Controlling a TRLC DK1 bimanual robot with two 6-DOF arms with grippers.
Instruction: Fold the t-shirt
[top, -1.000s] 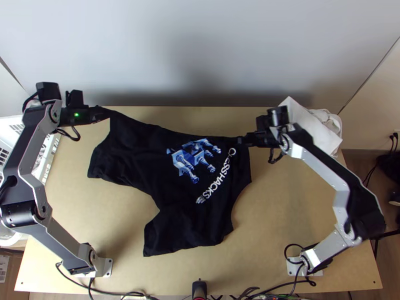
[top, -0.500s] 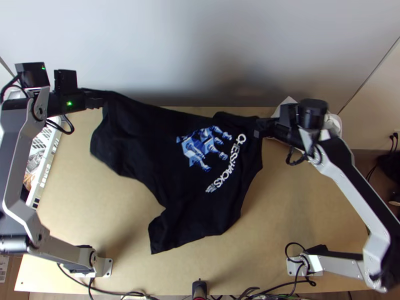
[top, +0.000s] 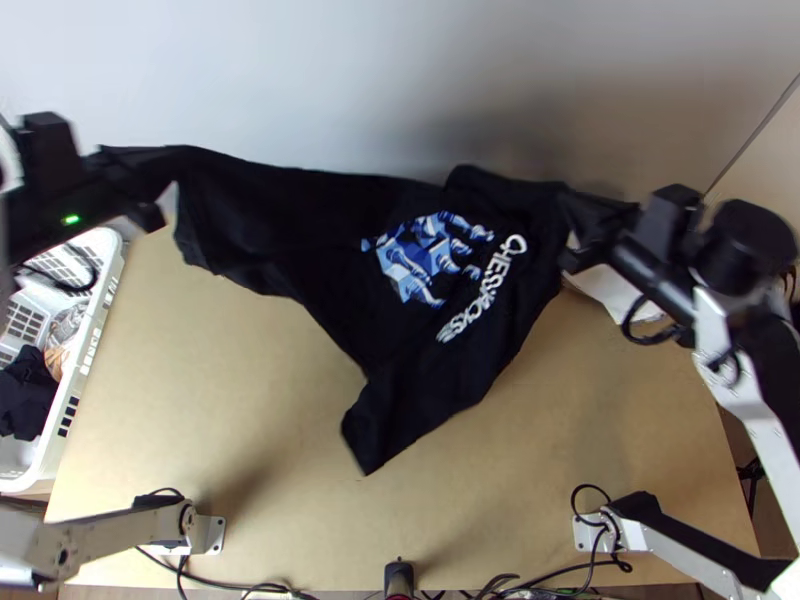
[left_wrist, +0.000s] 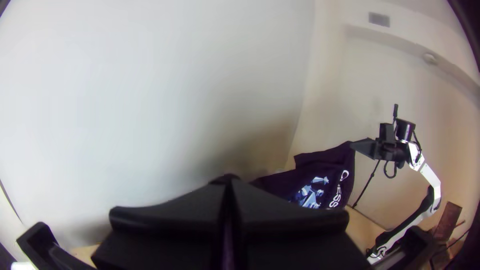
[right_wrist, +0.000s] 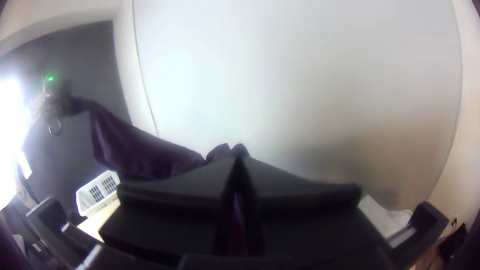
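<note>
Held up between both grippers, the black t-shirt (top: 330, 240) hangs with its blue-and-white print facing the top view and its lower part drooping toward the near side. At the upper left, my left gripper (top: 150, 190) is shut on one upper corner; in the left wrist view the left gripper (left_wrist: 229, 187) has its fingers together with dark cloth between them. My right gripper (top: 590, 225) is shut on the other upper end. In the right wrist view, the right gripper (right_wrist: 240, 160) pinches cloth, and the t-shirt (right_wrist: 135, 147) stretches off toward the other arm.
A white basket (top: 100, 290) with cloth and other items stands at the left edge of the wooden table (top: 230, 400). Behind the right gripper lies a white bag-like thing (top: 612, 290). A pale wall rises behind the table, and cables run along its near edge.
Both grippers have moved up and apart, the left one leftward and the right one rightward. The t-shirt has risen with them, its lower end shifting right and farther from the near edge.
</note>
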